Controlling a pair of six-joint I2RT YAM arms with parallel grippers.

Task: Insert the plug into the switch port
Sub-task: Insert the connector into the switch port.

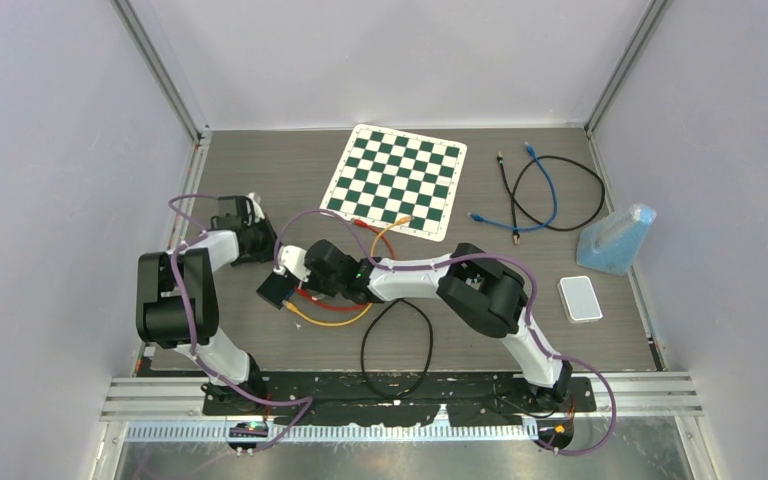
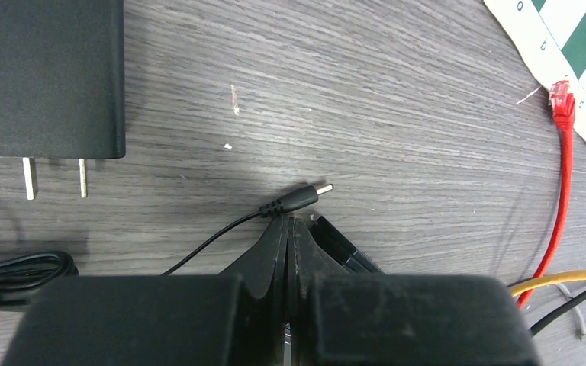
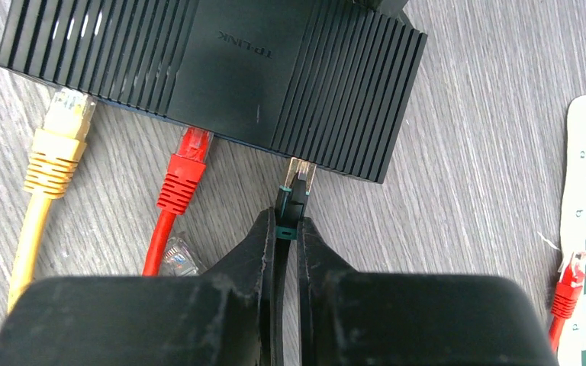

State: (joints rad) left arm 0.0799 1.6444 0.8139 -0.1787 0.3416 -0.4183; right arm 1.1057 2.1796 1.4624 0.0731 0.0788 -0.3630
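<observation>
The plug (image 3: 296,183) pointed lengthwise at the switch (image 3: 214,69), tip touching, pinched by the right gripper (image 3: 286,229); the left gripper (image 2: 288,225) was clenched.

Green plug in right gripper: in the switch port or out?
Not seated. The plug, pinched by the right gripper, only meets the switch edge; its clear connector with gold contacts shows outside.
</observation>
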